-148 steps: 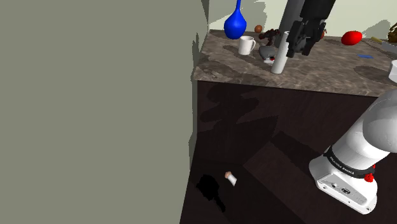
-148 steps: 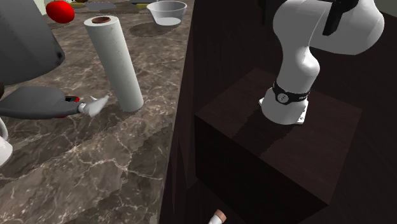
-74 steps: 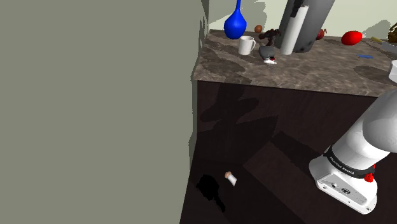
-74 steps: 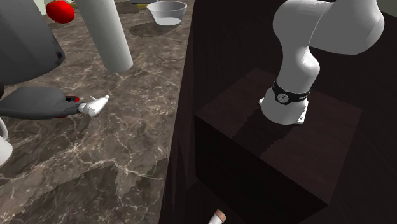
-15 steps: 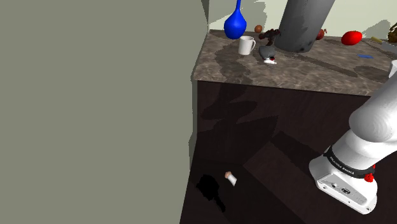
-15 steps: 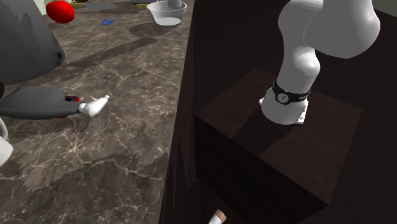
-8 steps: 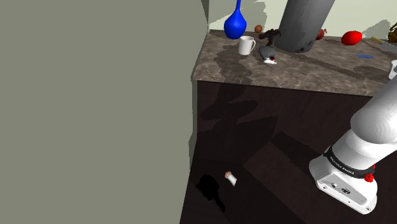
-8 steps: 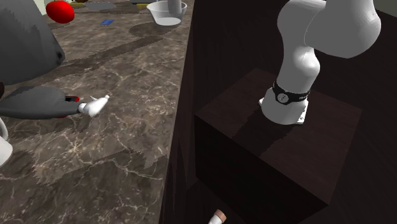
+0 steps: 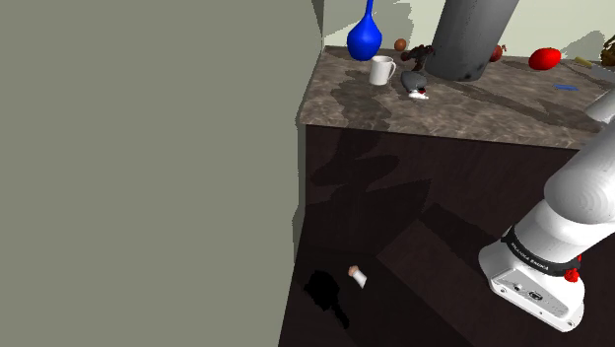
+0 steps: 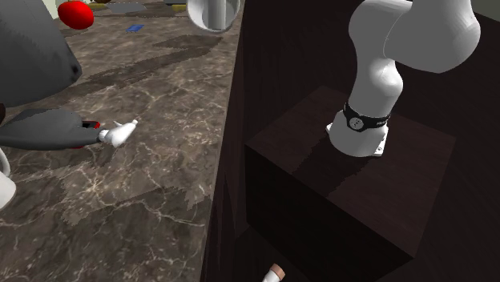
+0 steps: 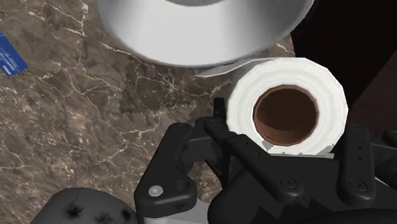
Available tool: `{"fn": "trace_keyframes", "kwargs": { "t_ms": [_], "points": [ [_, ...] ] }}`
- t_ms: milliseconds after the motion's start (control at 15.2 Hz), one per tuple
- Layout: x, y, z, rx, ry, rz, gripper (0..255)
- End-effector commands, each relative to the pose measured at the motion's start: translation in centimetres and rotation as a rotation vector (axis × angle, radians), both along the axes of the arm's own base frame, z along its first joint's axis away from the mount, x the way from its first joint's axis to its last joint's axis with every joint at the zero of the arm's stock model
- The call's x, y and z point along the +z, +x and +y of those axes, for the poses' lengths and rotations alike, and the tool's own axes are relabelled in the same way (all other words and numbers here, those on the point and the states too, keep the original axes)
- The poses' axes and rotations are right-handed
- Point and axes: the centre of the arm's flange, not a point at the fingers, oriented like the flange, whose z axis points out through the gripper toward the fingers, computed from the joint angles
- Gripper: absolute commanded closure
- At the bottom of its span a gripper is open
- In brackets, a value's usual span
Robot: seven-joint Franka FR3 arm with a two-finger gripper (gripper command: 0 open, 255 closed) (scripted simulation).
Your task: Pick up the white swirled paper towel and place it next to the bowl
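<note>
The paper towel roll [image 11: 287, 109] is seen end-on in the wrist view, white with a brown core. It is clamped between the fingers [image 11: 220, 118]: one is pressed against its side, and the other is largely hidden behind it. Whether its lower end is set down on the surface [image 11: 76, 127] cannot be told.

Just beyond the fingers the pale bowl [image 11: 197, 32] is found, its wall just beside the roll; whether the two touch cannot be told. The brown marbled surface is spread beneath both. A small blue card [image 11: 9, 61] is laid flat on it, well apart from the fingers, on the side of the finger that shows.

In the second exterior view the same card [image 10: 136, 27] is seen near a red object [image 10: 76, 12]. Much farther from the fingers along the surface, a grey object [image 10: 40, 128] with a white tip is laid down.

In the shoulder view a blue vase [image 9: 364, 34] and a white mug [image 9: 381, 69] are stood near one another on the surface, well away from the fingers.

The white arm [image 10: 401, 64] is mounted on the dark stand [image 10: 352, 192] beside the dark cabinet front under the surface.
</note>
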Motion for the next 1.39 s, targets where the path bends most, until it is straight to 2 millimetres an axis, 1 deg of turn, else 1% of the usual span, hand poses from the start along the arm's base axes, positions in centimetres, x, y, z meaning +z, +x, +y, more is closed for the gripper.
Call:
{"fn": "trace_keyframes", "kwargs": {
  "t_ms": [0, 528, 594, 924, 1122, 1188, 1320],
  "points": [
    [-1.4, 0.0, 0.0, -0.001, 0.0, 0.001, 255],
    [-1.4, 0.0, 0.0, -0.001, 0.0, 0.001, 255],
    [-1.4, 0.0, 0.0, -0.001, 0.0, 0.001, 0],
    [-1.4, 0.0, 0.0, -0.001, 0.0, 0.001, 0],
    [2.5, -0.3, 0.1, -0.001, 0.0, 0.001, 0],
    [3.5, -0.4, 0.1, -0.001, 0.0, 0.001, 0],
    [3.5, -0.4, 0.2, 0.0, 0.0, 0.001, 0]
  ]
}}
